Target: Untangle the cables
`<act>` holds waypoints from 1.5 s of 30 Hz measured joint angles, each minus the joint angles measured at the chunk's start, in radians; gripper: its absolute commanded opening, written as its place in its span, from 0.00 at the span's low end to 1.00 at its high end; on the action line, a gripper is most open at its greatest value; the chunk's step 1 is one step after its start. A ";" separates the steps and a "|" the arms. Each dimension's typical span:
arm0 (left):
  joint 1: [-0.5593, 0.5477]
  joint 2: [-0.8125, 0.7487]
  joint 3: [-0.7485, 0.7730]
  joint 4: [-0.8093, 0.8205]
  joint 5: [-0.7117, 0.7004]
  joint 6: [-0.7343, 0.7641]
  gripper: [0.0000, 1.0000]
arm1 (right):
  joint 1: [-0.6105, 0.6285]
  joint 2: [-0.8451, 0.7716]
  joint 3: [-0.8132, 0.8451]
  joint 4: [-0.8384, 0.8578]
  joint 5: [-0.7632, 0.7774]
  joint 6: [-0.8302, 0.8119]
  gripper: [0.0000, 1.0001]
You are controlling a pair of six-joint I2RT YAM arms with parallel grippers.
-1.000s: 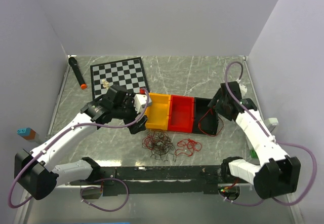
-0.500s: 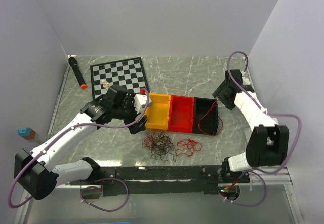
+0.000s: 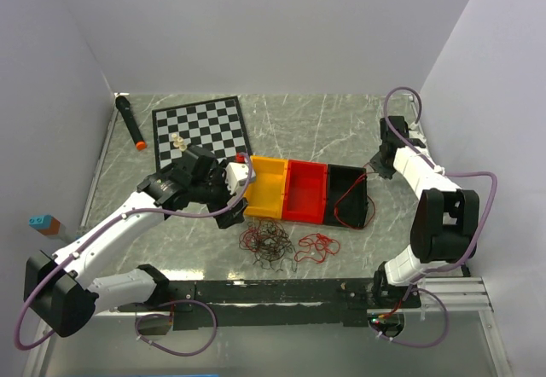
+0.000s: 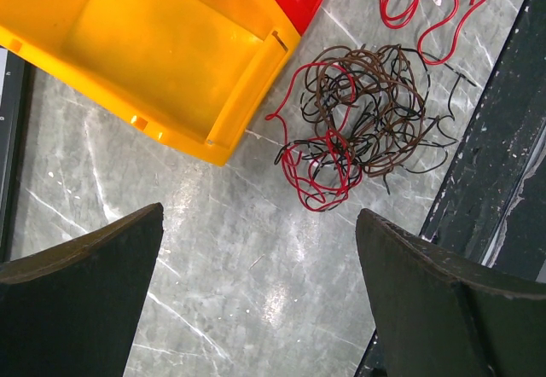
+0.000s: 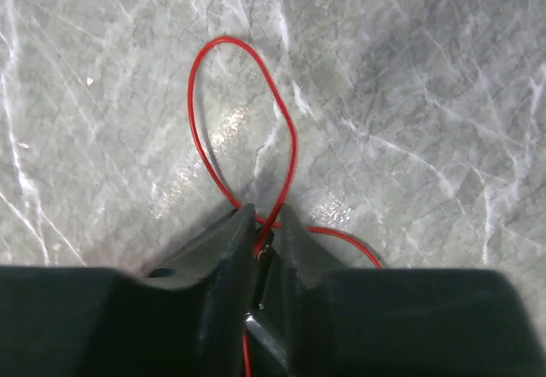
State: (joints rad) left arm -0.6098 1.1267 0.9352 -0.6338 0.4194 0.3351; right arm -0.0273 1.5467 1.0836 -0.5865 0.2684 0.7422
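Marble table (image 3: 324, 130) first, and on it the job looks barely started. A yellow bin (image 3: 266, 188), a red bin (image 3: 305, 191) and a black bin (image 3: 341, 181) stand in a row between the two arms. The left gripper (image 4: 260, 309) hangs with its jaws spread wide, holding nothing. Just ahead of it, off the yellow bin's corner, lies the knotted clump of red and dark cables (image 4: 358, 125), with every loop yet to be teased out. Beyond the clump lies a loose red strand (image 4: 431, 2), apart from it. The right gripper (image 5: 260, 232) has its fingers pinched on a single red cable (image 5: 243, 113), its loop out in front of the tips against bare marble.
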 measured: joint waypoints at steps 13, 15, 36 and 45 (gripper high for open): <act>0.000 -0.006 0.000 0.000 0.000 0.000 0.99 | 0.006 -0.148 -0.002 0.000 0.016 0.001 0.00; 0.000 -0.010 0.000 0.000 0.000 0.000 0.99 | 0.022 -0.214 -0.001 -0.002 0.020 -0.001 0.00; 0.000 -0.010 0.000 0.000 0.001 -0.008 0.99 | 0.396 -0.447 0.379 0.058 -0.103 -0.204 0.00; 0.001 -0.010 0.002 0.000 0.001 -0.008 0.99 | 0.473 -0.496 0.441 0.061 -0.034 -0.290 0.00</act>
State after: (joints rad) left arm -0.6090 1.1164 0.9375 -0.6338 0.4202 0.3275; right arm 0.4461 1.0512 1.5242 -0.5255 0.2348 0.4522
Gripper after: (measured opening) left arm 0.994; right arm 0.008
